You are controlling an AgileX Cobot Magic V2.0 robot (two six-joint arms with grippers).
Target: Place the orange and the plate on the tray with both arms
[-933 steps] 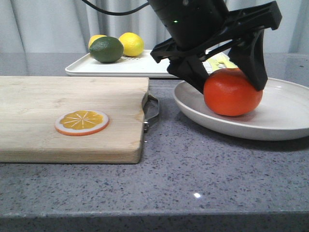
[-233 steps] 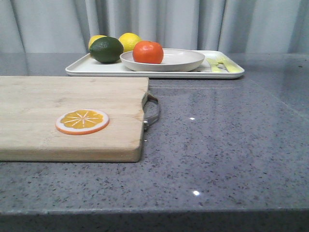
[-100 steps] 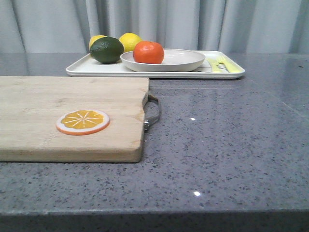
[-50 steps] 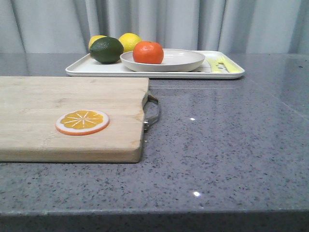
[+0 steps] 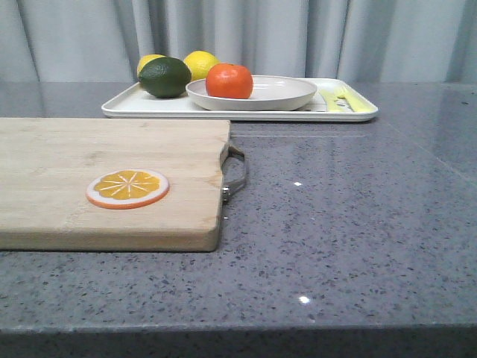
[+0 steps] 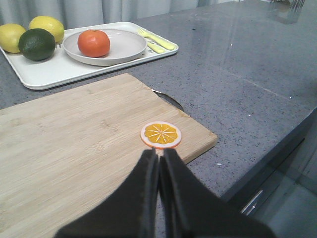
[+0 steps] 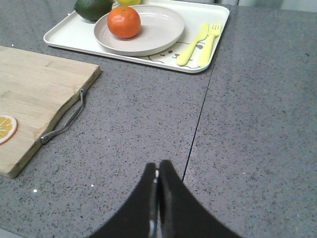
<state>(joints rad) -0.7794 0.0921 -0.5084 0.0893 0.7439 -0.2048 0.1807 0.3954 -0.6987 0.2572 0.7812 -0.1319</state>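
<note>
Cutting board (image 5: 104, 175) cut off at front view's left edge, left lemon (image 5: 149, 61) mostly hidden behind lime (image 5: 165, 77), bear drawing (image 7: 167, 56) on tray (image 7: 64, 34) largely covered by plate (image 7: 158, 29), lime clipped in right wrist view.

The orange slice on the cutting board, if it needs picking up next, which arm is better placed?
Likely the left. The left gripper hangs shut over the cutting board right by the orange slice. The right gripper, also shut, hangs over bare counter beyond the board's handle.
</note>
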